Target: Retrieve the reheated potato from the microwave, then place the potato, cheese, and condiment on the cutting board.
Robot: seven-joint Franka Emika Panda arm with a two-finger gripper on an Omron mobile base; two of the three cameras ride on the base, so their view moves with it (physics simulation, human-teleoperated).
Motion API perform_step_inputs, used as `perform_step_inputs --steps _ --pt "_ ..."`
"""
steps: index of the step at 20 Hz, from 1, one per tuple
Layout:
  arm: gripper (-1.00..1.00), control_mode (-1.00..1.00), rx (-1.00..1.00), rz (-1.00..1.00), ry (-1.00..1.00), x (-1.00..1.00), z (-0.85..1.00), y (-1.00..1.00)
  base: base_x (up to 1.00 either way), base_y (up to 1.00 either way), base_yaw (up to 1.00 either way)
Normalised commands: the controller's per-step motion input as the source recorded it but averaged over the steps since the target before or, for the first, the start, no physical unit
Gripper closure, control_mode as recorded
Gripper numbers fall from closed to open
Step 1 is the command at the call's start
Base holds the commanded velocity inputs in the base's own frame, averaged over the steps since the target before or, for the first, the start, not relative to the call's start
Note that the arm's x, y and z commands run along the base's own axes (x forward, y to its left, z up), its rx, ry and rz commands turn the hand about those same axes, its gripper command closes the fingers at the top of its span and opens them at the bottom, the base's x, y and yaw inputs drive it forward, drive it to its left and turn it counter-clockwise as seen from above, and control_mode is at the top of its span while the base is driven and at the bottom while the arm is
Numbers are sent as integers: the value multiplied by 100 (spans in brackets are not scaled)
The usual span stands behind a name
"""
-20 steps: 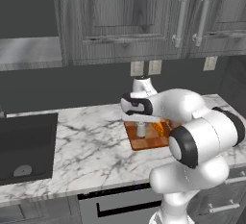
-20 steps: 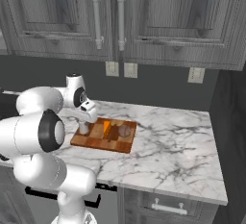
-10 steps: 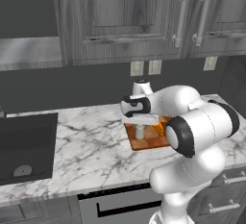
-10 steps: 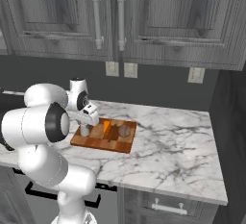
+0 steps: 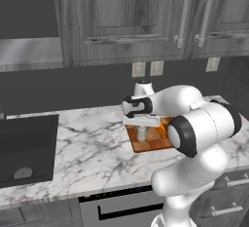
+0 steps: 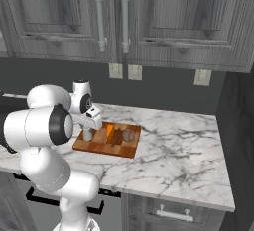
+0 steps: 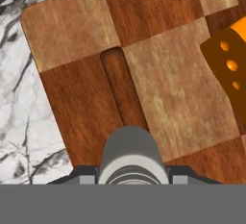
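The end effector (image 5: 141, 126) pinches the condiment (image 5: 141, 134), which stands upright, cap up, on the board's (image 6: 99, 145) left end.

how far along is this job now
Potato and cheese already lie on the board, so the microwave part looks done. In hand: the condiment stands on the board's near-left end with the gripper around its top; whether the jaws have let go cannot be told. Left: release it and lift the arm clear.
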Motion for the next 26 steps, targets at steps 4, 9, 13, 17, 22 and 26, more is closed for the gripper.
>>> perform_step_inputs --steps 4,9,13,17,22,26 --pt "-100 -100 0 0 0 -14 -13 -3 0 0 0" --pt "-100 -100 1 0 0 -10 1 -5 0 0 0" --pt "-100 -100 3 0 0 -6 16 0 0 0 0" --pt "-100 -100 0 0 0 -12 31 0 0 0 0" --pt "-100 -100 0 0 0 -41 26 -10 0 0 0" --pt "-100 -100 0 3 0 -49 20 -13 0 0 0"
